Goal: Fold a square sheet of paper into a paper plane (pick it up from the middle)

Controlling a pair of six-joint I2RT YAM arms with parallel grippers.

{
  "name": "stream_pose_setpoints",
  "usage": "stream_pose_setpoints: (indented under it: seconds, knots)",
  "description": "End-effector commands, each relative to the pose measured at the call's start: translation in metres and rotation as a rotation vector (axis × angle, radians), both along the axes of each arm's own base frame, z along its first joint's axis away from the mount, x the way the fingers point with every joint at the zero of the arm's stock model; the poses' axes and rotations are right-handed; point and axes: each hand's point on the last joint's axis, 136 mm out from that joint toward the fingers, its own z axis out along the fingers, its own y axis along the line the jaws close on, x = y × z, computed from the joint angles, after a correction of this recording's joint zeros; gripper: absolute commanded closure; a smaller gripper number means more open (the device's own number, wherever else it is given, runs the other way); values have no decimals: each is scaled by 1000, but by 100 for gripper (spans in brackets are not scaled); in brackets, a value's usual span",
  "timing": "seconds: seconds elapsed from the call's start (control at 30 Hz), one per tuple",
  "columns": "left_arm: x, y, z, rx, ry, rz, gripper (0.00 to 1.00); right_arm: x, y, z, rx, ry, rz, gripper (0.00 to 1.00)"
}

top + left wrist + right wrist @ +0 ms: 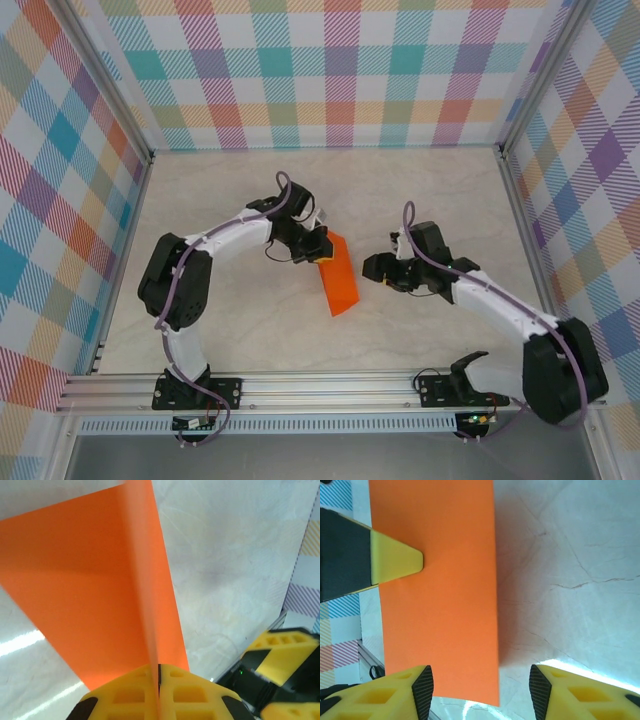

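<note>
Left wrist, lower centre: my left gripper [159,675] clamps the paper [95,585] by its crease, seemingly presenting it; right gripper [480,684] released

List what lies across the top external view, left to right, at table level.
Left arm → left gripper, shut → the orange square sheet of paper it pinches → right gripper, open → right arm.

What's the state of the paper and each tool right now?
orange paper sheet: folded along a crease, fold pinched in the left tool.
left tool: shut on the paper's fold.
right tool: open, fingers apart, facing the paper, not gripping it.
</note>
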Motion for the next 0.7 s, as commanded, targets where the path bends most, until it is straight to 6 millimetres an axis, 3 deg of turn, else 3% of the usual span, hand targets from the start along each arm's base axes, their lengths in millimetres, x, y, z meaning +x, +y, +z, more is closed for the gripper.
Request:
stream_pose_setpoints:
  seconds: [0.0, 0.1, 0.2, 0.43, 0.67]
  knots:
    - [-21, 4, 45, -25, -47, -111, 100, -17, -22, 0, -87, -12, -41, 43]
    - [-25, 2, 57, -27, -50, -167, 100, -23, -28, 8, -77, -41, -60, 42]
    - [-25, 0, 54, 0, -33, -203, 100, -26, -31, 10, -64, -50, -79, 41]
    - [-22, -8, 10, 86, 15, -185, 100, -30, -30, 3, -55, -31, -75, 41]
    - [-23, -17, -30, 134, 65, -178, 100, -36, -3, 12, 45, -81, 86, 39]
